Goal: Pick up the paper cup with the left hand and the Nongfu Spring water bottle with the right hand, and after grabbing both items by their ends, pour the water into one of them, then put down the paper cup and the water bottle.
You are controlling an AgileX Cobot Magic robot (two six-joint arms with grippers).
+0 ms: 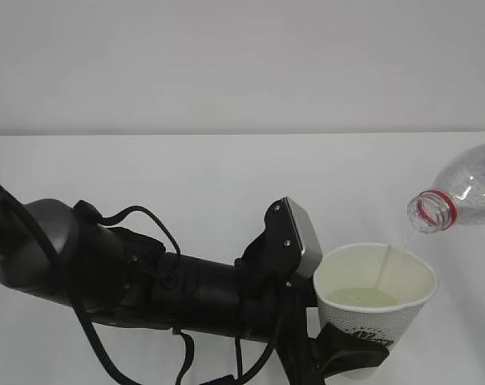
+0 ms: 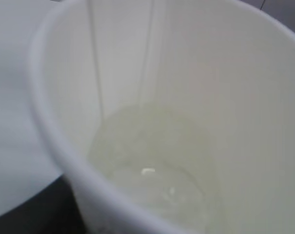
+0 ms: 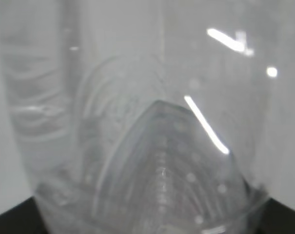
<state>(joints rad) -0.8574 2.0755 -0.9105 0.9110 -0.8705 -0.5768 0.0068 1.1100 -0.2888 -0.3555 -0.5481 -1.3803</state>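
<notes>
The left hand point(image 1: 350, 353) reaches in from the lower left of the exterior view, a black arm hung with cables and carrying a grey rectangular block point(image 1: 300, 237) near its wrist. Its black fingers point(image 1: 338, 357) wrap the lower part of the paper cup point(image 1: 376, 309), clenched on it and holding it upright and lifted, with the green lettering on the cup's side just above the fingers. The left wrist view looks straight down into the paper cup point(image 2: 186, 73), where a shallow pool of clear water point(image 2: 154, 156) lies at the bottom against the cream-white wall.

Of the right hand only dark corners show at the bottom of the right wrist view, behind the clear ribbed base of the Nongfu Spring water bottle point(image 3: 157, 146), which fills that view; the bottle sits between its jaws, grasped at the base end. In the exterior view the Nongfu Spring water bottle point(image 1: 466, 188) is tipped mouth-down from the right edge, its red neck ring and uncapped mouth just above the cup's far rim, and a thin stream of water point(image 1: 384, 269) falls into the cup

Both stand over a plain white table point(image 1: 186, 176)
</notes>
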